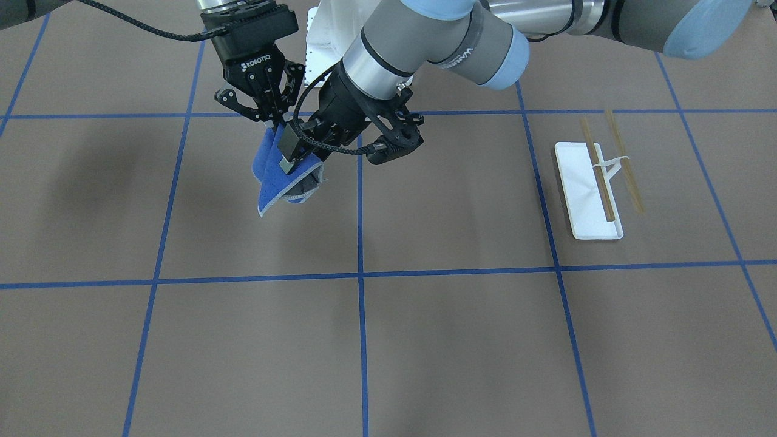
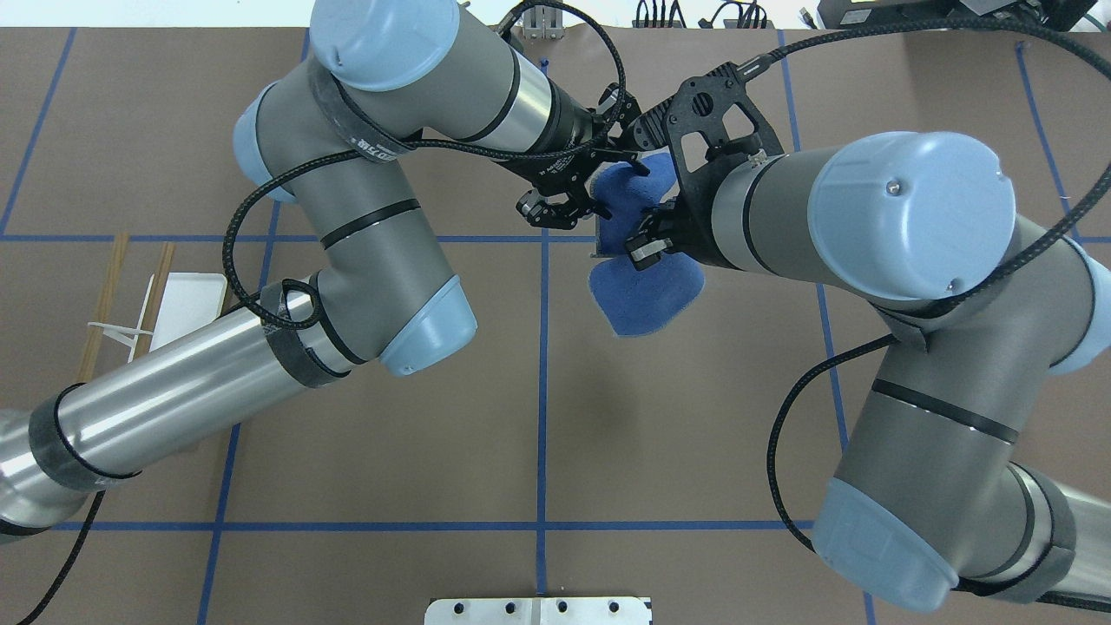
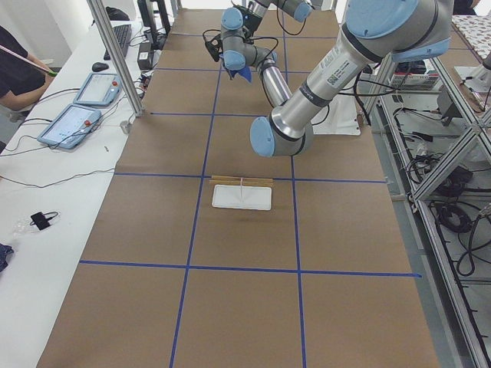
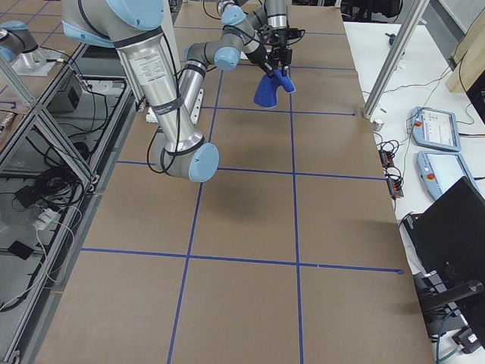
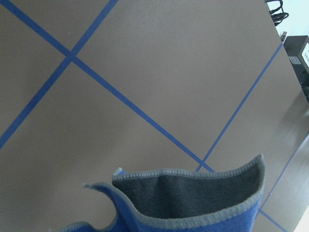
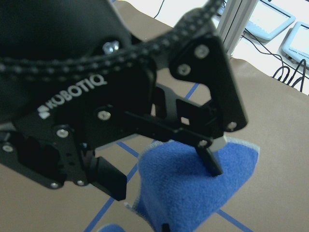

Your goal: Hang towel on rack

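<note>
The royal-blue towel (image 1: 270, 176) with grey edging hangs crumpled above the table between the two grippers. My right gripper (image 1: 274, 124) is shut on its upper part. My left gripper (image 1: 291, 155) reaches in from the side and stands open around the towel. In the right wrist view one of its fingers (image 6: 210, 159) lies against the cloth and the other finger (image 6: 109, 177) is clear of it. The left wrist view shows the towel's dark grey underside (image 5: 193, 193). The rack (image 1: 586, 194), white tray base with two tan rods, stands far off on my left side (image 2: 187, 299).
A white bolted pedestal (image 1: 322, 42) stands at the table edge by my base. Blue tape lines grid the brown table. An operators' bench with tablets (image 3: 77, 115) runs along the far side of the table.
</note>
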Robot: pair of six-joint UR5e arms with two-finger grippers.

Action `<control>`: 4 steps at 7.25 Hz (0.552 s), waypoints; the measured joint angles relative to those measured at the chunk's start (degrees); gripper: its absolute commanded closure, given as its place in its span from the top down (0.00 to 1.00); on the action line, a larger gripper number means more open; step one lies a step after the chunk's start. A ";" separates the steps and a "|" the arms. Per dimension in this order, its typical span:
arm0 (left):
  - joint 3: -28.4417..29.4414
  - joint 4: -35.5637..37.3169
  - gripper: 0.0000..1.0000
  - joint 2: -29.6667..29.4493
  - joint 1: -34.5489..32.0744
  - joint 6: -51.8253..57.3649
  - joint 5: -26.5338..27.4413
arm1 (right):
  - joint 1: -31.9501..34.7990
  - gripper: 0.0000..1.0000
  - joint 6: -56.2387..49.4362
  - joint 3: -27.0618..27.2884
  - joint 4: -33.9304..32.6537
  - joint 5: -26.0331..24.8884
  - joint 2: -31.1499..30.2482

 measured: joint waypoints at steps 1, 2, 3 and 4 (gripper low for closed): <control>0.15 -0.61 0.08 0.11 -0.03 0.12 0.09 | 0.01 0.00 0.00 0.60 -0.11 0.02 -0.39; 0.24 -0.88 0.00 0.20 -0.12 0.28 0.15 | 0.01 0.00 -0.02 0.92 -0.16 0.03 -0.79; 0.27 -0.94 0.00 0.22 -0.18 0.33 0.17 | -0.06 0.28 -0.04 1.07 -0.20 0.03 -1.09; 0.28 -0.92 0.00 0.24 -0.22 0.24 0.18 | -0.18 0.99 -0.03 1.19 -0.24 0.09 -1.58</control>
